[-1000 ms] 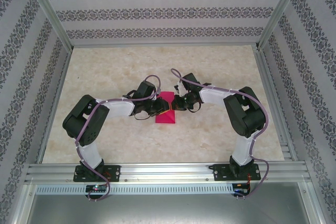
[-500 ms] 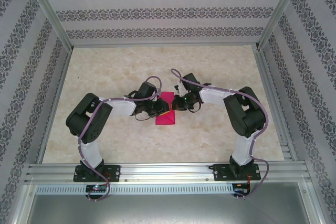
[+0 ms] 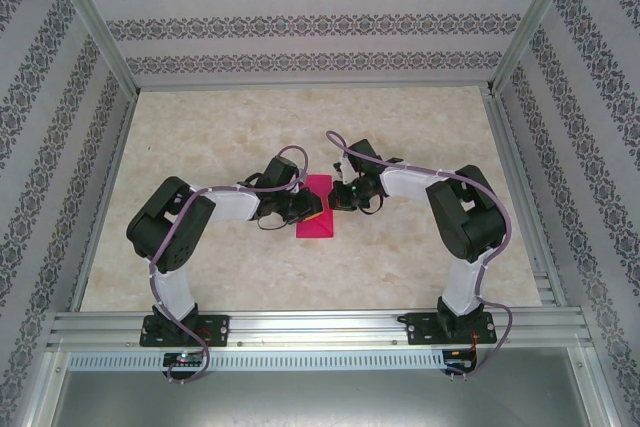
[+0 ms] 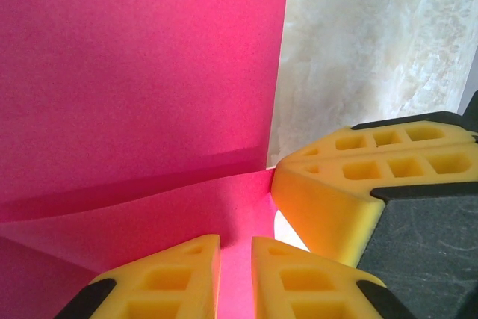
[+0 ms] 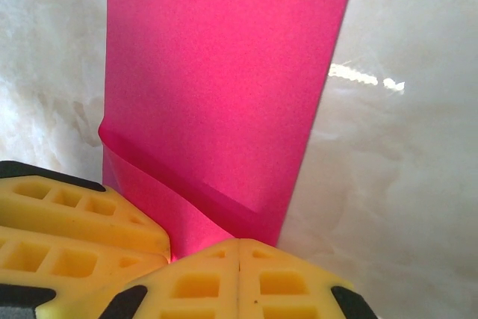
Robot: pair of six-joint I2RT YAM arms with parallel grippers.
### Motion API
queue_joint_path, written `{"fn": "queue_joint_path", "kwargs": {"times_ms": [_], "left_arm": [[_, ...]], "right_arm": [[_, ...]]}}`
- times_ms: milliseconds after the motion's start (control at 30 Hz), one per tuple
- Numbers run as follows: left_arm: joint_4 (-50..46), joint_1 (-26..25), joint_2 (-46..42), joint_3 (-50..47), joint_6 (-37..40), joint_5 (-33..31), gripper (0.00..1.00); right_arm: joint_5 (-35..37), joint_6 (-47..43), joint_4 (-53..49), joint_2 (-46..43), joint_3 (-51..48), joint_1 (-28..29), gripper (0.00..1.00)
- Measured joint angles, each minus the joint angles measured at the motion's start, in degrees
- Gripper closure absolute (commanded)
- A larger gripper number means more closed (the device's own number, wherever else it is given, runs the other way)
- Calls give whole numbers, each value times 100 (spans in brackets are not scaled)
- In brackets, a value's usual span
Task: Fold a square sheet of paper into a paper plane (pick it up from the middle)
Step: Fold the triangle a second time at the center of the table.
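The left tool [image 4: 236,253] sits low over the middle of the square sheet of paper [image 3: 318,224]. Its yellow pads stand almost together, with a thin slit between them where pink shows. Whether they nip the paper or only press on it cannot be told.

The sheet lies in the middle of the tabletop [image 3: 420,127], between the two tools. It looks like a narrow folded strip with a raised diagonal flap near the middle, where the tools meet. The step in hand is probably an early nose fold, with one corner being turned in and creased.

The right tool [image 5: 239,248] is closed, pads flush, with its tip touching the flap's edge and just beside a left pad.

The next move likely calls for flattening the flap along its crease while the other tool pins the strip. A slip would skew the fold.
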Motion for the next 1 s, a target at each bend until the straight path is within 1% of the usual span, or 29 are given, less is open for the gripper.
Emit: {"fn": "queue_joint_path", "kwargs": {"times_ms": [1000], "left_arm": [[0, 0, 61, 0, 0, -4, 81]], "right_arm": [[-2, -2, 2, 208, 94, 0, 99]]}}
